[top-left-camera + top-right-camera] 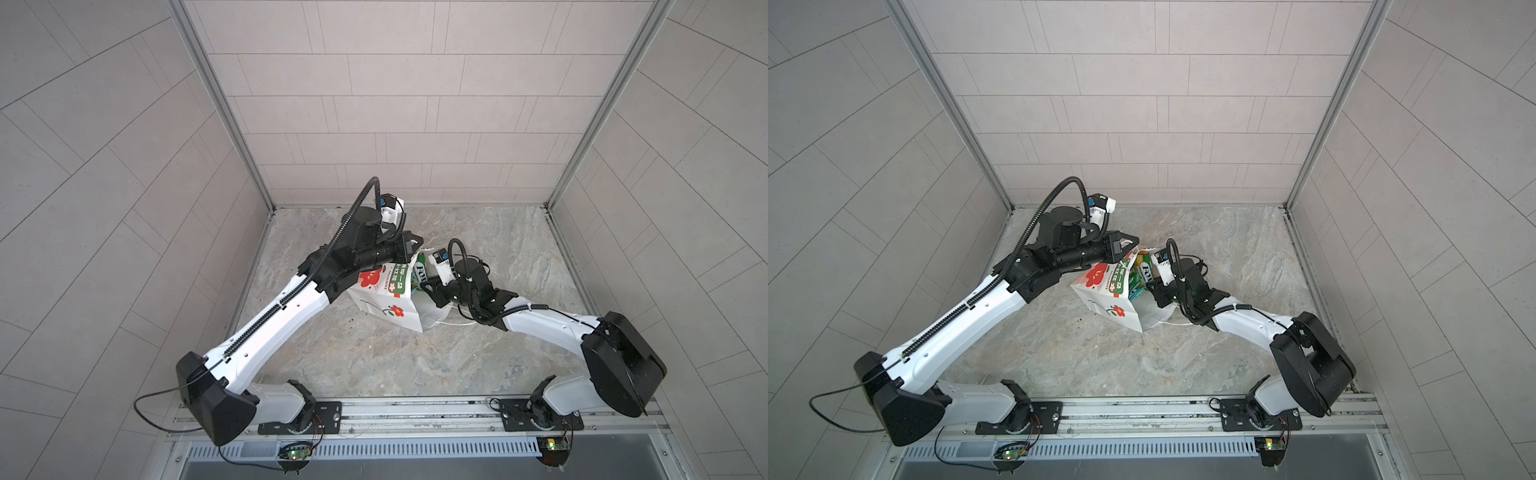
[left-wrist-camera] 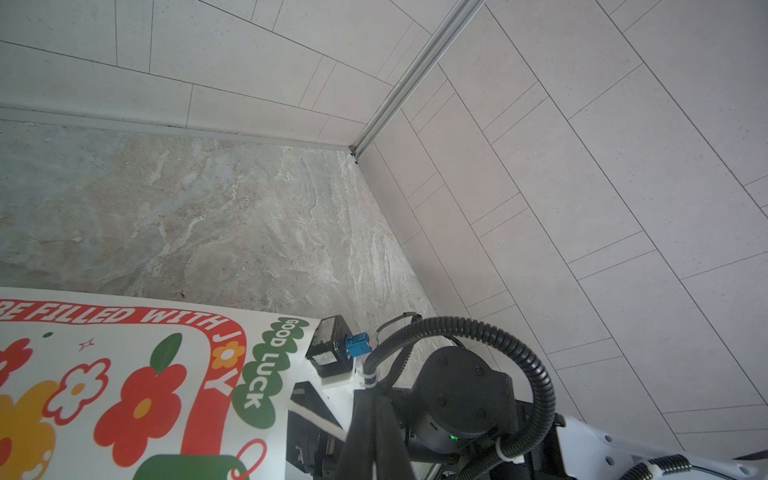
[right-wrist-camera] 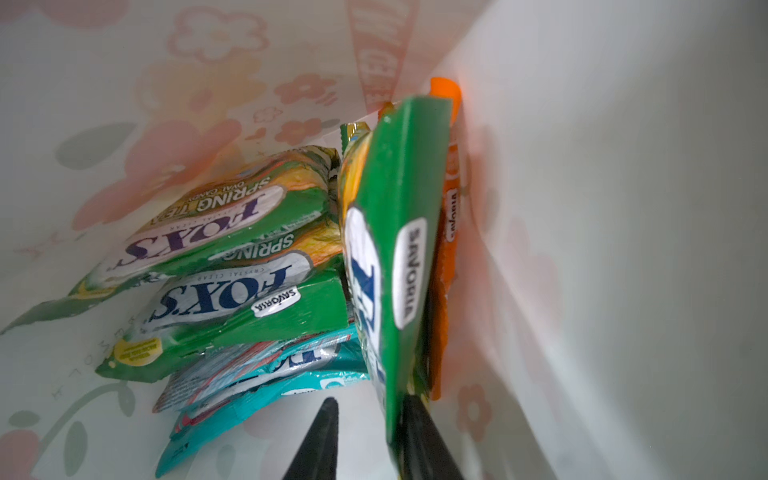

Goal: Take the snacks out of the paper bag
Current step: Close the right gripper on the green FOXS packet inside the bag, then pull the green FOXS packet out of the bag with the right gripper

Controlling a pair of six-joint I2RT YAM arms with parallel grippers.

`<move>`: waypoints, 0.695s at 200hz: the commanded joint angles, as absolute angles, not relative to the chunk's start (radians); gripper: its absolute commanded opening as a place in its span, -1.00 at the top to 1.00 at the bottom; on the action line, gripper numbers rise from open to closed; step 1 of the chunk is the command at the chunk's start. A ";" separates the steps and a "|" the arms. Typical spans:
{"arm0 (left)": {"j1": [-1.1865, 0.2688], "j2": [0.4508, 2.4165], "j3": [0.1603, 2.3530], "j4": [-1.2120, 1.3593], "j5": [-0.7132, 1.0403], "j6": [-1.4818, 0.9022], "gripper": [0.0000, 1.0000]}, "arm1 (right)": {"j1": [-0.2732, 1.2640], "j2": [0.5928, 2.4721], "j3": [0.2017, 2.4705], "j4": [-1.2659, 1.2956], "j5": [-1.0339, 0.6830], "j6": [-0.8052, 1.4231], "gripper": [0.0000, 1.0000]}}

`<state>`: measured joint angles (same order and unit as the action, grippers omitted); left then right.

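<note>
Both top views were bright and evenly lit by soft, diffuse light, with only faint shadows beneath the arms on the marbled worktop (image 1: pixel 478 257). Straight wall seams bowed toward the edges, a wide-lens distortion also seen in the clear, pale left wrist view. Inside the paper bag (image 3: pixel 623 208) the right wrist view was dimmer. Light glowed through the paper, tinted orange beside the snacks (image 3: pixel 232 286). The right pincer (image 3: pixel 370 401) and nearest green packet (image 3: pixel 399 187) were blurred, and sheen streaked the teal ones.
</note>
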<state>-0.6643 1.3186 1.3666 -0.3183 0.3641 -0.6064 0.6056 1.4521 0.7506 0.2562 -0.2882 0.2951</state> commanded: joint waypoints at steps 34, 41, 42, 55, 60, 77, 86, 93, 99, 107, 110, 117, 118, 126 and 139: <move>-0.671 1.313 1.411 -0.264 0.405 -0.609 1.00 | 0.608 1.537 0.796 0.325 -0.267 0.296 0.33; -0.672 1.314 1.411 -0.264 0.404 -0.609 1.00 | 0.609 1.548 0.798 0.334 -0.263 0.298 0.33; -0.672 1.314 1.411 -0.264 0.405 -0.609 1.00 | 0.608 1.549 0.798 0.334 -0.262 0.298 0.33; -0.671 1.314 1.412 -0.264 0.408 -0.609 1.00 | 0.609 1.568 0.804 0.352 -0.248 0.293 0.33; -0.671 1.314 1.411 -0.264 0.409 -0.609 1.00 | 0.608 1.576 0.805 0.361 -0.244 0.295 0.32; -0.671 1.316 1.413 -0.264 0.413 -0.609 1.00 | 0.608 1.609 0.810 0.392 -0.231 0.293 0.31; -0.672 1.316 1.413 -0.264 0.413 -0.607 1.00 | 0.608 1.626 0.814 0.406 -0.233 0.290 0.33; -0.672 1.315 1.414 -0.265 0.415 -0.608 1.00 | 0.608 1.637 0.819 0.414 -0.238 0.290 0.47; -0.671 1.313 1.415 -0.268 0.412 -0.606 1.00 | 0.608 1.643 0.823 0.417 -0.245 0.290 0.59; -0.671 1.311 1.414 -0.273 0.409 -0.603 1.00 | 0.609 1.646 0.827 0.417 -0.252 0.292 0.74; -0.671 1.311 1.414 -0.274 0.407 -0.602 1.00 | 0.608 1.645 0.825 0.418 -0.253 0.294 0.81; -0.670 1.309 1.414 -0.282 0.398 -0.598 1.00 | 0.609 1.640 0.823 0.420 -0.258 0.297 0.94; -0.670 1.309 1.414 -0.284 0.396 -0.596 1.00 | 0.609 1.639 0.822 0.420 -0.257 0.296 0.95; -0.669 1.304 1.414 -0.293 0.382 -0.591 1.00 | 0.610 1.631 0.815 0.423 -0.258 0.296 1.00; -0.670 1.302 1.413 -0.308 0.360 -0.582 1.00 | 0.610 1.605 0.801 0.418 -0.264 0.297 1.00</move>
